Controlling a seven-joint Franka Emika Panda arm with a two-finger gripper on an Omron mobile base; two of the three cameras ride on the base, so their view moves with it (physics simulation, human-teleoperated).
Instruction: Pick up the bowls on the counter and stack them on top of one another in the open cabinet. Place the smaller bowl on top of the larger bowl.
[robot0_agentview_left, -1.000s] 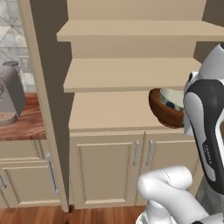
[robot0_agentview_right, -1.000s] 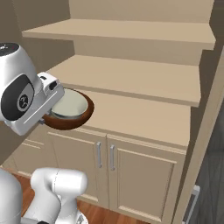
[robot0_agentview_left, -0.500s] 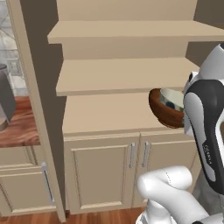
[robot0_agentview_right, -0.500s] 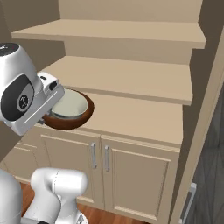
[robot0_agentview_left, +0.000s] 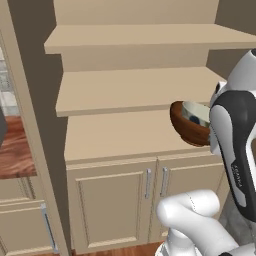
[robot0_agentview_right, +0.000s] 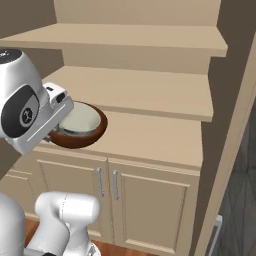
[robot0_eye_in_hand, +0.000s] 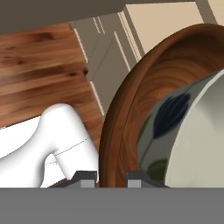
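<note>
Hand view shows our claw (robot0_eye_in_hand: 111, 177) pinching the brown bowl's (robot0_eye_in_hand: 127, 113) rim, one tip inside and one outside, the pale bowl (robot0_eye_in_hand: 192, 131) already nested in it. Both hang in front of the cabinet, not yet over its lowest shelf. We should carry them in, keep the rim level, lower until the base rests, and only then release.
</note>
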